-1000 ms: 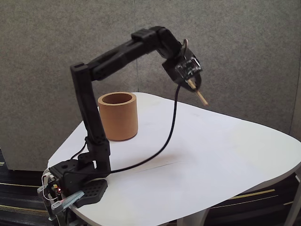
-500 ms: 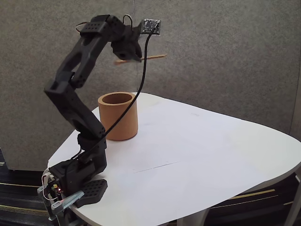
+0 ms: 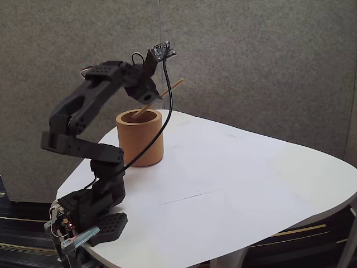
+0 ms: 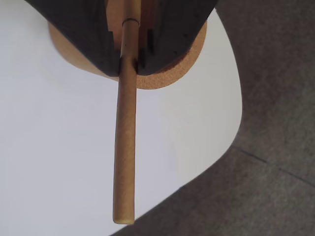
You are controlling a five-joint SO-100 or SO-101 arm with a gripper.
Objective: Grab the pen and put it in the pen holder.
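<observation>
1. The pen (image 3: 158, 97) sits upper-left of centre in the fixed view, pinched in the claw right above the pen holder (image 3: 140, 138). It's tilted: the low end points down-left at the cup mouth, the free end sticks up and to the right.

2. In the wrist view the pen (image 4: 125, 147) runs almost straight top to bottom, free end near the bottom edge, the other end disappearing between the dark jaws at the top. The thick rim of the pen holder (image 4: 170, 78) curves just behind them.

3. The relation that matters to me: the cup opening lies below and left of the gripper (image 3: 146, 99), along the pen's long axis. I think the lower tip is at or just inside the mouth, but the fixed view is too small there to be sure it clears the rim.

4. Claw state: the gripper (image 4: 132, 46) is closed tight on the pen, gripping near the middle, so about half of the length hangs out on each side.

5. My guess at the next move: tip the pen more upright and lower it before letting go, otherwise it could lever off the rim.

6. Count: one pen, one pen holder, one arm with one claw. A black cable (image 3: 163, 120) loops down past the cup, and all of it sits on a white table (image 3: 251, 184).
</observation>
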